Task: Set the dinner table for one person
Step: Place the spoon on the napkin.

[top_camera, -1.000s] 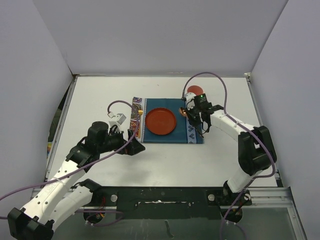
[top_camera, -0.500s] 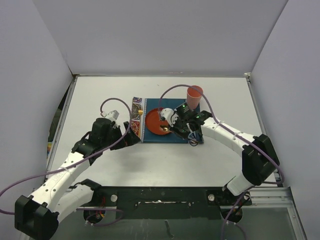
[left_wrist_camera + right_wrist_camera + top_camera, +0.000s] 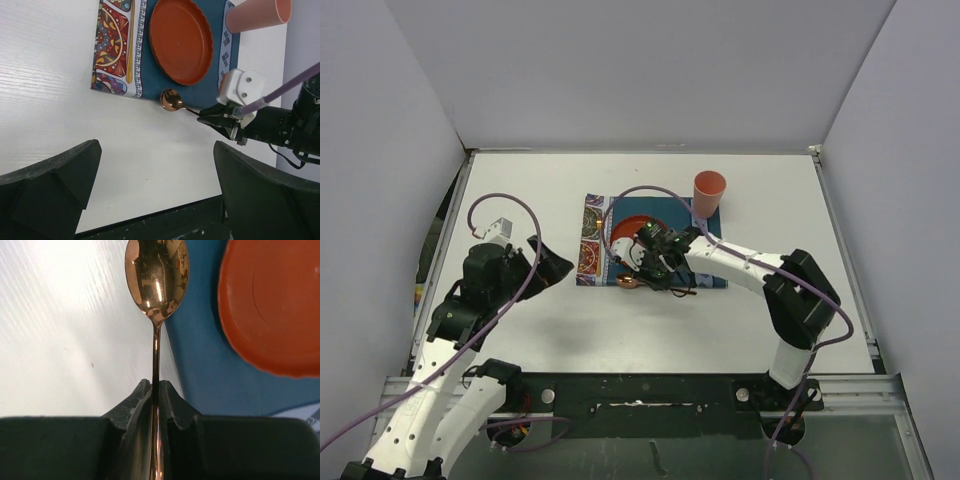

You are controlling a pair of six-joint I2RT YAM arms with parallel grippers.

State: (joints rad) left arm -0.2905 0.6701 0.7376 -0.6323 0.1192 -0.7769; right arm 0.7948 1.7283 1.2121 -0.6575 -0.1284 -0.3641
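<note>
My right gripper (image 3: pixel 663 274) (image 3: pixel 156 386) is shut on the thin handle of a copper spoon (image 3: pixel 156 277). The spoon's bowl (image 3: pixel 627 282) sits low at the near edge of the teal placemat (image 3: pixel 705 250), over the white dinner table (image 3: pixel 520 190). An orange-red plate (image 3: pixel 628 232) (image 3: pixel 181 40) lies on the placemat, partly hidden by the right arm and cable. A salmon cup (image 3: pixel 709 190) stands at the mat's far right corner. My left gripper (image 3: pixel 548 265) (image 3: pixel 156 150) is open and empty, left of the mat, above bare table.
A gold utensil (image 3: pixel 130 50) lies along the placemat's left patterned end. White walls enclose the table on three sides. The arm bases and a black rail (image 3: pixel 650 395) run along the near edge. Purple cables loop over both arms.
My right gripper carried the spoon from the mat's right side, across the plate, down to the mat's near edge. My left arm pulled back to the left, away from the mat.
</note>
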